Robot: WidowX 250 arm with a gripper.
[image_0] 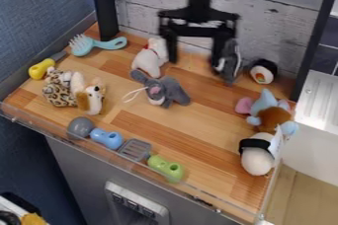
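Observation:
The gripper (pixel 194 55) hangs at the top centre, open, its two fingers wide apart with nothing between them. Close beside its left finger sits a white plush dog (pixel 151 58) with a red collar. By the right finger stands a dark grey and white plush (pixel 229 65); whether they touch I cannot tell. Below the gripper, a grey plush with a white string (pixel 163 90) lies on the wooden surface. Right of the dark grey plush is a small black and white plush (pixel 263 72).
Left: a blue brush (pixel 96 45), a yellow-handled tool (pixel 42 68), a spotted plush (pixel 58 91), a brown and white plush (pixel 90 93). Front: grey (pixel 80 127), blue (pixel 107 138) and green (pixel 165 168) toys. Right: a blue-eared plush (pixel 269 112), a white and black plush (pixel 257 157).

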